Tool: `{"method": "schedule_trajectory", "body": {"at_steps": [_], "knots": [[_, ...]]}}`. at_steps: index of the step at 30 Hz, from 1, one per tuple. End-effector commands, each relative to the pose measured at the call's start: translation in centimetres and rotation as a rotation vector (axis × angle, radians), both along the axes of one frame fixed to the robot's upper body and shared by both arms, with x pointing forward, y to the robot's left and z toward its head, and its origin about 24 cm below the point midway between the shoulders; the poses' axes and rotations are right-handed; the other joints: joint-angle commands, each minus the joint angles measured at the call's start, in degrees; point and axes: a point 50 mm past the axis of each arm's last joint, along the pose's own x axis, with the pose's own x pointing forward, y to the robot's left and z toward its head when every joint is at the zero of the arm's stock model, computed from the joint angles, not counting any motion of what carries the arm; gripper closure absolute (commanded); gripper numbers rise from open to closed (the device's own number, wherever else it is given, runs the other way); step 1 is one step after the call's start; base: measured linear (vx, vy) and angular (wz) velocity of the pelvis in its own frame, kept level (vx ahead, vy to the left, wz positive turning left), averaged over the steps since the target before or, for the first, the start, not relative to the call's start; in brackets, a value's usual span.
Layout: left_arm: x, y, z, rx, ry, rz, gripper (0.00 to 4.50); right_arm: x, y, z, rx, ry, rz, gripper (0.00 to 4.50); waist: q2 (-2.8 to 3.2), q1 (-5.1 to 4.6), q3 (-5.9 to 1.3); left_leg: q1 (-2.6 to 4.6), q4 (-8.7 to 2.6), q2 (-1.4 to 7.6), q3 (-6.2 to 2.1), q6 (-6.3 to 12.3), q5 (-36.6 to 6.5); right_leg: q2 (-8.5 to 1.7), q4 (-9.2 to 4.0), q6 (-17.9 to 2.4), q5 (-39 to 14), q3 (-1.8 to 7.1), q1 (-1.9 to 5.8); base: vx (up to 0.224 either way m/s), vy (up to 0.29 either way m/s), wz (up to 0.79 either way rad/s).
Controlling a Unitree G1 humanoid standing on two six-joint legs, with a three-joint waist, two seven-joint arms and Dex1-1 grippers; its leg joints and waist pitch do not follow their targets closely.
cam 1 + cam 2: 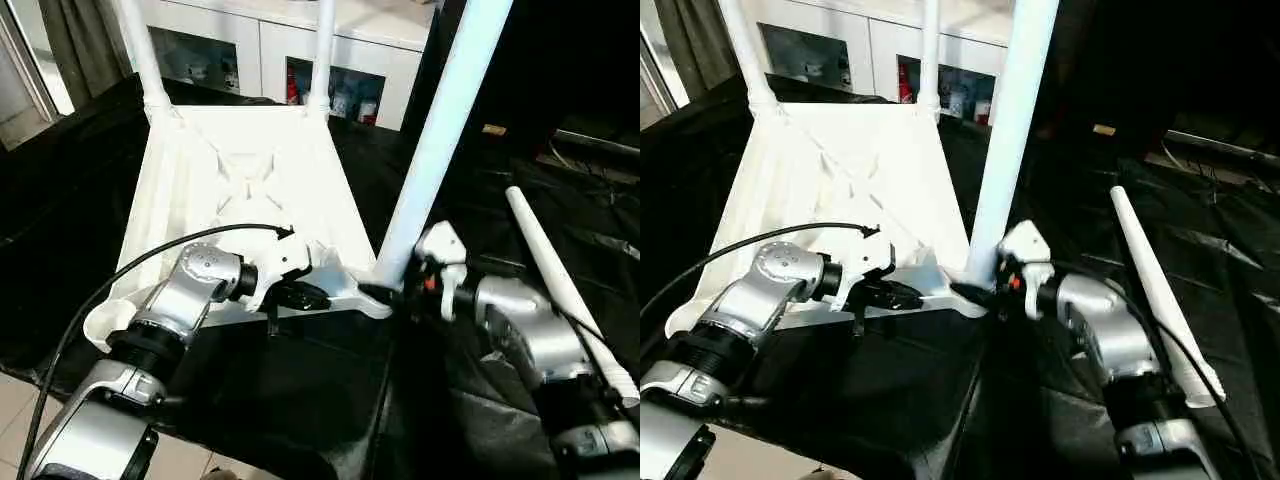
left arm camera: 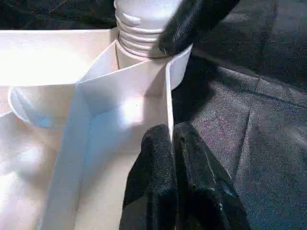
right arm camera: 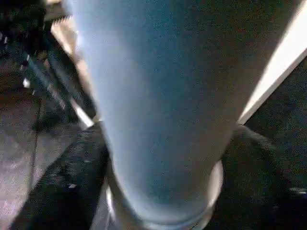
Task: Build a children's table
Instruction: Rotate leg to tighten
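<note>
**Two pincers at the near corner of the upside-down table**

The left gripper has its two black fingers pinched tight on the thin wall at the near edge of the table top. The right gripper wraps its fingers around the foot of a tall white leg, right where the leg sits in the near right corner socket (you can see the ribbed collar there). The top lies ribs up on a black cloth. Two more legs stand in its far corners. A fourth leg lies loose on the cloth, off to the right.
</note>
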Motion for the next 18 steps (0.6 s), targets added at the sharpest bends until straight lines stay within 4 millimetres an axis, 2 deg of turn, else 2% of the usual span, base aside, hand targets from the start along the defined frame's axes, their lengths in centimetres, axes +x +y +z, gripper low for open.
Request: {"method": "schedule_trajectory", "body": {"at_steps": [1,3,6,9,12,13,15,16,17,18], "knots": [[-0.4,-0.7,0.3,-0.032,-0.006,-0.043,4.50,0.0,0.0,0.4,-0.010,-0.022,0.017,1.27,0.13,0.06,-3.32,-0.25,-3.99,-0.23,0.96,2.73,-13.6,-1.35,-3.60,-11.6,-15.3,1.28,3.81,0.000,0.000,0.00],[-0.3,-0.6,0.3,-0.033,-0.007,-0.037,4.50,0.0,0.1,0.4,-0.008,-0.019,0.020,1.43,0.23,-0.02,-3.30,-0.16,-3.93,-0.22,0.98,2.53,-13.7,-1.34,-3.69,-11.2,-16.0,1.33,3.66,0.000,0.000,0.00],[-0.2,-0.7,0.3,-0.035,-0.008,-0.029,4.50,-0.1,0.2,0.3,-0.003,-0.013,0.022,1.67,0.20,-0.02,-3.34,-0.17,-3.89,-0.23,1.03,2.64,-13.1,-1.27,-3.57,-11.6,-14.4,1.35,3.67,0.000,0.000,0.00],[-0.1,-0.8,0.3,-0.037,-0.013,-0.014,4.50,-0.2,0.3,0.2,0.014,-0.006,0.002,1.72,0.21,-0.02,-3.34,-0.21,-3.86,-0.27,1.03,2.73,-12.9,-1.28,-3.53,-11.8,-14.2,1.33,3.75,0.000,0.000,0.00],[0.6,-1.4,0.2,-0.045,-0.029,0.064,4.50,-0.2,0.6,-0.6,0.043,0.016,-0.101,1.75,0.24,-0.03,-3.25,-0.19,-3.94,-0.27,1.03,2.37,-13.3,-1.25,-3.65,-11.4,-15.0,1.35,3.63,0.000,0.000,0.00],[0.7,-1.5,0.2,-0.046,-0.031,0.073,4.50,-0.1,0.6,-0.7,0.044,0.019,-0.114,1.75,0.14,-0.14,-3.16,-0.25,-4.02,-0.31,0.97,1.95,-14.1,-1.27,-3.84,-10.8,-16.7,1.33,3.64,0.000,0.000,0.00],[1.7,-2.7,0.1,-0.045,-0.063,0.200,4.50,0.5,1.1,-2.0,0.031,0.046,-0.314,1.76,0.19,-0.22,-3.11,-0.06,-4.03,-0.43,0.93,1.19,-15.2,-1.24,-4.20,-9.5,-20.2,1.32,3.29,0.000,0.000,0.00],[1.8,-2.8,0.0,-0.045,-0.064,0.206,4.50,0.5,1.1,-2.1,0.031,0.048,-0.326,1.76,0.21,-0.27,-3.08,0.01,-4.01,-0.48,1.00,0.92,-15.6,-1.21,-4.35,-9.2,-20.9,1.38,3.14,0.000,0.000,0.00],[2.4,-4.2,-0.2,-0.042,-0.076,0.292,4.50,1.1,1.5,-3.0,0.039,0.085,-0.516,1.76,0.06,-0.47,-3.17,-0.19,-4.00,-0.65,0.95,0.12,-15.0,-1.20,-4.25,-8.7,-21.5,1.43,3.20,0.000,0.000,0.00],[2.5,-4.9,-0.2,-0.045,-0.073,0.320,4.50,1.4,1.7,-3.3,0.047,0.107,-0.583,1.76,0.11,-0.40,-3.10,-0.08,-4.06,-0.67,0.87,-0.32,-15.4,-1.22,-4.37,-8.4,-22.7,1.37,3.09,0.000,0.000,0.00]]}}
